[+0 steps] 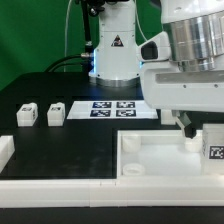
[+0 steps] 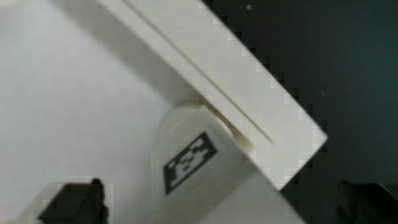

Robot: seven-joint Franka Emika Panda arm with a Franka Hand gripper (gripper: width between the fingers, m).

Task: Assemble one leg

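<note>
The large white tray-like piece lies on the black table in front. One leg, a white peg with a black-and-white marker, stands at the tray's rim on the exterior view's right. It also shows in the wrist view, against the raised rim. My gripper hangs low over the tray just beside this leg. In the wrist view the gripper is open, with its dark fingertips wide apart and the leg ahead between them, untouched. Two more legs stand on the table at the left.
The marker board lies flat behind the tray, in front of the robot base. A white bracket-like piece sits at the exterior view's far left edge.
</note>
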